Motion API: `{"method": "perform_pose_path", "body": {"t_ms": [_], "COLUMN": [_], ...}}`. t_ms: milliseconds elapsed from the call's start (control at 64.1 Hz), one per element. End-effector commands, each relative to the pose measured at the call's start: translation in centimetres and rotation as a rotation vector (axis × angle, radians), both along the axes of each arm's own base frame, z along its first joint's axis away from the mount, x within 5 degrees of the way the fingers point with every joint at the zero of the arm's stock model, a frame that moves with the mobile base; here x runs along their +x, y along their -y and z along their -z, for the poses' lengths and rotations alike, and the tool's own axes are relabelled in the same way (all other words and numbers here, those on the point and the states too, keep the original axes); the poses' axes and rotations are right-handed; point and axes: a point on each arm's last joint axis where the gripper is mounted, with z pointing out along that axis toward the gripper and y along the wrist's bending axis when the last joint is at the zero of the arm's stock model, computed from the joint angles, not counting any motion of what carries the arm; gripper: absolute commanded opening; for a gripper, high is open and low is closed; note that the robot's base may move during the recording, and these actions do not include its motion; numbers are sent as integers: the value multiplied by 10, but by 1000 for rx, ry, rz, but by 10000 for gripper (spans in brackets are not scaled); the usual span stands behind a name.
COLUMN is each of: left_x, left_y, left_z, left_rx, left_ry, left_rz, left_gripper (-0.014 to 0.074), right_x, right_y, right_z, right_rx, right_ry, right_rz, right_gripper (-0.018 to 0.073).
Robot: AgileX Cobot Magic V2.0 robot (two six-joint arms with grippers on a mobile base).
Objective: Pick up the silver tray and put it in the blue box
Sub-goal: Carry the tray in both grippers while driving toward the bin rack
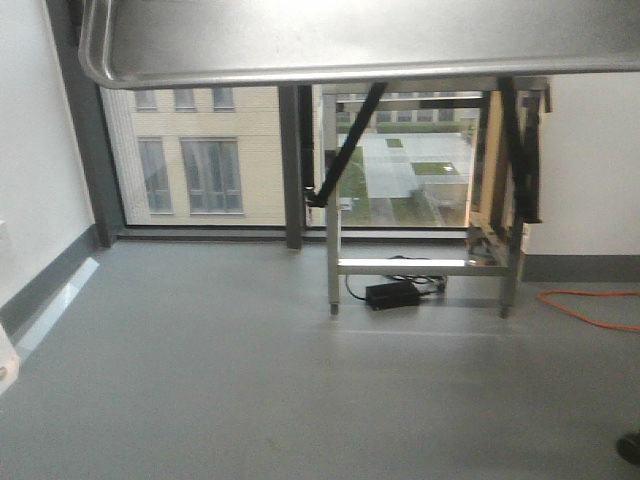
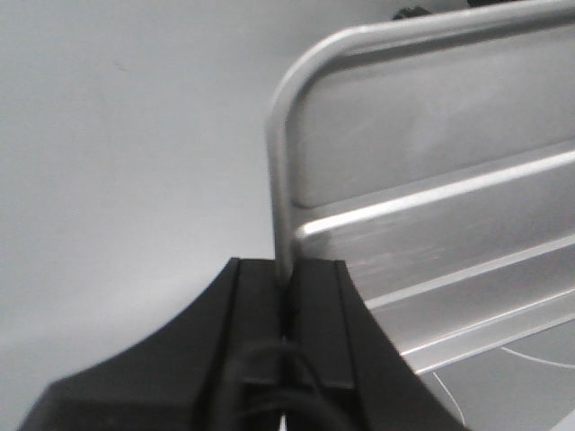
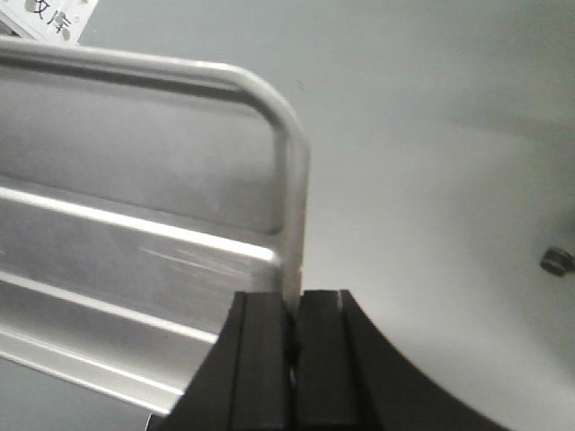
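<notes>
At twelve o'clock in the front view, the silver tray [image 1: 350,40] hung aloft, the left gripper [image 2: 287,278] and right gripper [image 3: 294,310] each clenched on an end rim. Both arms needed to travel level and together; the blue box was out of sight

Grey floor [image 1: 250,380], metal stand [image 1: 420,265], black adapter [image 1: 392,294]

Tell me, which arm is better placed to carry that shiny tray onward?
Neither alone: the left fingers and right fingers each pinch an end rim of the silver tray, so both should probably move together.
</notes>
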Motion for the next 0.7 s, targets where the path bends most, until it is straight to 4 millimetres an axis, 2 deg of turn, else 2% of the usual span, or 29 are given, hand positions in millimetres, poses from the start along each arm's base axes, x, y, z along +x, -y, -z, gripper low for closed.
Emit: {"method": "perform_pose_path", "body": {"t_ms": [0,687], "left_x": [-3,-3], "left_y": [-7,-7], "left_z": [-14,-14], "left_rx": [-1,-1], "left_ry": [71,71], "left_rz": [9,9], "left_gripper": [-104,-104], "right_x": [2,2], "right_y": [6,6], "right_z": [-16,-16], "right_rx": [-9,-9], "right_ry": [114,114], "right_rz": [5,5], "right_gripper": [57,57]}}
